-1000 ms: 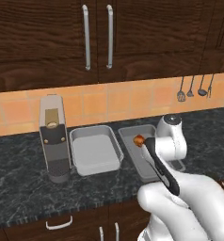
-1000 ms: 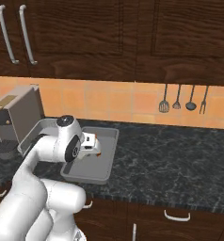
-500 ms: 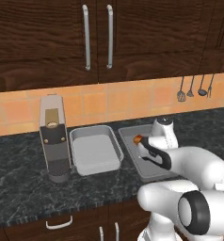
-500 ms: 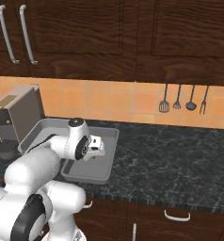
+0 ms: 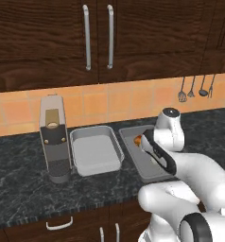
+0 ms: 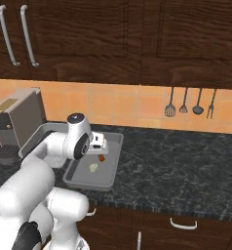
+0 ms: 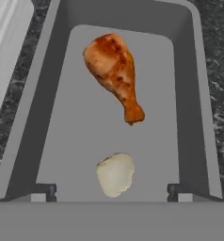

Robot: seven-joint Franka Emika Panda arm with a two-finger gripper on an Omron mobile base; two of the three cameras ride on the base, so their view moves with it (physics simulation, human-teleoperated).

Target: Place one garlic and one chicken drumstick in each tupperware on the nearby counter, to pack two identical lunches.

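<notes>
the gripper (image 7: 112,195) hangs over the darker grey tupperware (image 7: 198,94), its jaws spread wide apart and holding nothing. inside that tray a browned chicken drumstick (image 7: 115,73) lies flat on the floor, and a pale garlic (image 7: 115,174) lies just beside its bony end, not touching it, down between the finger tips (image 7: 38,194). on the speckled worktop (image 5: 20,189) the pale tupperware (image 5: 96,150) sits next to the dark one, between it and the coffee machine (image 5: 54,138).
</notes>
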